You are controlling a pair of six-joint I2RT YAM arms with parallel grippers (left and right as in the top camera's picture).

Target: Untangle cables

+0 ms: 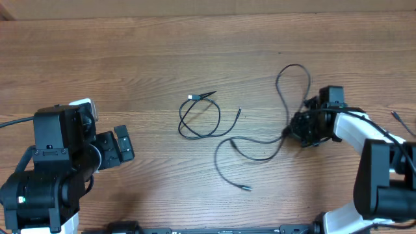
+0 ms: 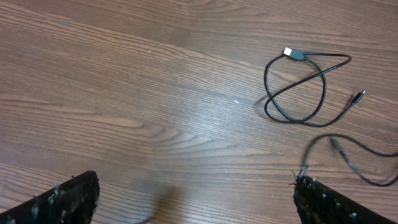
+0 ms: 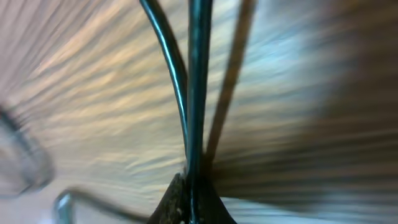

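Note:
A short black cable [image 1: 198, 120] lies coiled in a loose loop at the table's middle, its plug end at the top; it also shows in the left wrist view [image 2: 298, 87]. A longer black cable [image 1: 260, 140] runs from a loop at the upper right [image 1: 292, 81] down to a plug end near the front. My right gripper [image 1: 294, 130] is shut on this long cable, which shows blurred and close between the fingertips in the right wrist view [image 3: 193, 124]. My left gripper [image 1: 122, 144] is open and empty at the left, well apart from both cables.
Wooden table [image 1: 130, 65]. Another black cable end [image 1: 398, 117] lies at the far right edge by the right arm. The right arm's base [image 1: 383, 175] stands at the lower right, the left arm's body [image 1: 52, 169] at the lower left.

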